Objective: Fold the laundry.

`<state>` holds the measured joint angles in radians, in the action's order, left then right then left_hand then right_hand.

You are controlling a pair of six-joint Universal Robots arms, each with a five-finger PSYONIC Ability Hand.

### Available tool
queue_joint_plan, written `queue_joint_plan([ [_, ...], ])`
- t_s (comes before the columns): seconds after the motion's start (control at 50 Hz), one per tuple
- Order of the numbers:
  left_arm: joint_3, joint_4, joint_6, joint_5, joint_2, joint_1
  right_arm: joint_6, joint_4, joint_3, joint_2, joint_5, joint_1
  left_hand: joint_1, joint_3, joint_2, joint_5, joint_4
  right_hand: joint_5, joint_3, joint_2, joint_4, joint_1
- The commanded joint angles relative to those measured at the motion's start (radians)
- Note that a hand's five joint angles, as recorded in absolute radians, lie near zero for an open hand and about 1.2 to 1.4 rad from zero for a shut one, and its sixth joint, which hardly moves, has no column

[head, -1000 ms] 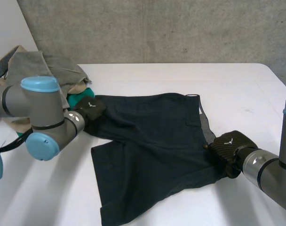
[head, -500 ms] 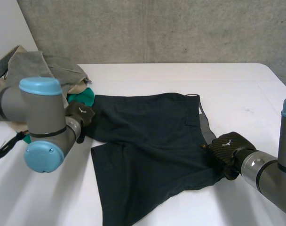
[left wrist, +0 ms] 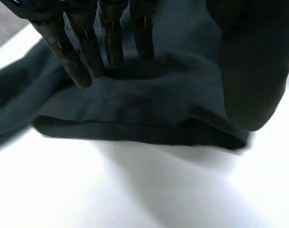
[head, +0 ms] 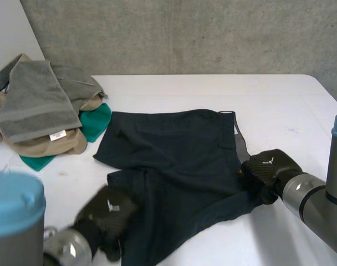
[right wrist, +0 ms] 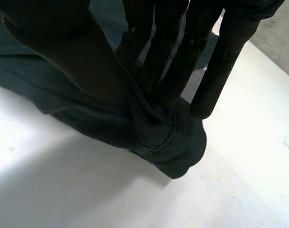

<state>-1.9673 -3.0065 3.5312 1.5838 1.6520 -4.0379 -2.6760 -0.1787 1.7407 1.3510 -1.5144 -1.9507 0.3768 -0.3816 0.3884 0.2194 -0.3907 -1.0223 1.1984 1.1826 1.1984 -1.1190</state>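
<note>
Dark shorts (head: 174,166) lie flat-ish in the middle of the bench (head: 213,88), waistband toward my right and legs toward my left, with the near leg skewed and wrinkled.

Right hand (head: 268,169) is at the waistband edge. In its wrist view the thumb and fingers (right wrist: 158,57) pinch a small bunched fold of the cloth.

Left hand (head: 105,213) is at the near leg's hem. Its fingers (left wrist: 73,52) are straight with the tips moving above the cloth and the thumb held apart, so it grips nothing yet.

Risks as I judge them:
- The right hand's pinch takes only a little bunch, so it could slip out on a lift.
- If the right hand pulls while the left is not closed, the shorts will drag and twist rather than fold.
- The left hand may catch only the top layer at the hem, which would leave the fold lopsided.
- The wrinkles in the near leg would get locked in.

A pile of towels (head: 41,105) with a green cloth (head: 93,122) under it sits at the far left of the bench, near the shorts' far leg corner but apart from it. A fold or sweep that way could snag it. The left arm (head: 16,210) sits low in the head view and crowds my look at the hem.
</note>
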Motion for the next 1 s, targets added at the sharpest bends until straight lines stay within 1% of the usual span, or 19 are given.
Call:
queue_joint_plan([
  [0.02,-0.036,0.004,-0.021,0.051,-0.009,0.08,-0.094,0.041,-0.009,0.002,-0.066,-0.002,0.124,-0.12,0.113,0.107,-0.11,-0.199,0.198,0.214,0.198,-0.277],
  [0.1,-0.03,-0.005,-0.037,0.084,0.023,0.096,-0.127,0.041,-0.012,0.005,-0.072,0.001,0.13,-0.125,0.119,0.113,-0.116,-0.199,0.198,0.214,0.198,-0.277],
  [0.18,-0.001,-0.06,-0.034,0.099,0.09,0.099,-0.139,0.038,-0.009,0.014,-0.07,0.009,0.238,-0.234,0.227,0.221,-0.225,-0.199,0.198,0.214,0.198,-0.277],
  [0.24,0.022,-0.095,-0.034,0.104,0.133,0.106,-0.133,0.03,-0.012,0.014,-0.07,0.016,0.643,-0.638,0.631,0.625,-0.629,-0.199,0.198,0.214,0.198,-0.277],
  [0.26,0.028,-0.112,-0.037,0.107,0.147,0.111,-0.124,0.021,-0.015,0.016,-0.069,0.021,0.955,-0.95,0.943,0.938,-0.941,-0.199,0.198,0.214,0.198,-0.277],
  [0.28,0.031,-0.12,-0.038,0.11,0.153,0.114,-0.116,0.015,-0.017,0.016,-0.067,0.024,1.019,-1.014,1.007,1.002,-1.005,-0.199,0.198,0.214,0.198,-0.277],
  [0.4,0.045,-0.201,-0.067,0.104,0.149,0.134,-0.021,-0.08,-0.02,0.025,-0.041,0.033,1.019,-1.015,1.008,1.002,-1.006,-0.199,0.198,0.214,0.198,-0.277],
  [0.5,0.05,-0.192,-0.08,0.099,0.146,0.134,0.021,-0.133,-0.023,0.05,-0.003,0.05,1.019,-1.015,1.008,1.002,-1.006,-0.199,0.198,0.214,0.198,-0.277],
  [0.56,0.033,-0.141,-0.078,0.091,0.114,0.116,0.06,-0.191,-0.02,0.069,0.029,0.061,1.019,-1.015,1.008,1.002,-1.006,-0.199,0.198,0.214,0.198,-0.277],
  [0.62,0.013,-0.048,-0.057,0.049,0.049,0.103,0.161,-0.29,-0.007,0.109,0.072,0.087,1.019,-1.015,1.008,1.002,-1.006,-0.199,0.198,0.214,0.198,-0.277],
  [0.64,0.005,0.019,-0.035,0.013,0.022,0.096,0.233,-0.35,0.0,0.128,0.094,0.107,1.019,-1.015,1.008,1.002,-1.006,-0.199,0.198,0.214,0.198,-0.277],
  [0.68,-0.002,0.084,-0.015,-0.019,-0.007,0.08,0.313,-0.412,0.014,0.145,0.115,0.128,1.019,-1.015,1.008,1.002,-1.006,-0.199,0.198,0.214,0.198,-0.277],
  [0.7,-0.008,0.143,0.007,-0.053,-0.029,0.067,0.408,-0.471,0.029,0.154,0.132,0.153,1.019,-1.015,1.008,1.002,-1.006,-0.199,0.198,0.214,0.198,-0.277],
  [0.74,-0.008,0.188,0.018,-0.08,-0.044,0.057,0.484,-0.514,0.039,0.162,0.149,0.174,1.019,-1.015,1.008,1.002,-1.006,-0.199,0.198,0.214,0.198,-0.277],
  [0.76,-0.002,0.236,0.034,-0.1,-0.052,0.054,0.557,-0.542,0.04,0.165,0.163,0.191,1.019,-1.015,1.008,1.002,-1.006,-0.199,0.198,0.214,0.198,-0.277],
  [0.78,0.001,0.254,0.04,-0.108,-0.051,0.054,0.58,-0.542,0.04,0.162,0.165,0.197,1.019,-1.015,1.008,1.002,-1.006,-0.199,0.198,0.214,0.198,-0.277],
  [0.84,0.033,0.275,0.064,-0.11,-0.026,0.044,0.549,-0.493,0.022,0.129,0.166,0.182,1.019,-1.015,1.008,1.002,-1.006,-0.199,0.198,0.214,0.198,-0.277],
  [0.92,0.128,0.197,0.084,-0.073,0.055,-0.027,0.435,-0.397,-0.027,0.045,0.143,0.129,1.019,-1.015,1.008,1.002,-1.006,-0.199,0.198,0.214,0.198,-0.277],
  [1.0,0.252,0.098,0.077,-0.034,0.121,-0.067,0.328,-0.268,-0.099,0.002,0.108,0.095,1.019,-1.015,1.008,1.002,-1.006,-0.199,0.198,0.214,0.198,-0.277],
])
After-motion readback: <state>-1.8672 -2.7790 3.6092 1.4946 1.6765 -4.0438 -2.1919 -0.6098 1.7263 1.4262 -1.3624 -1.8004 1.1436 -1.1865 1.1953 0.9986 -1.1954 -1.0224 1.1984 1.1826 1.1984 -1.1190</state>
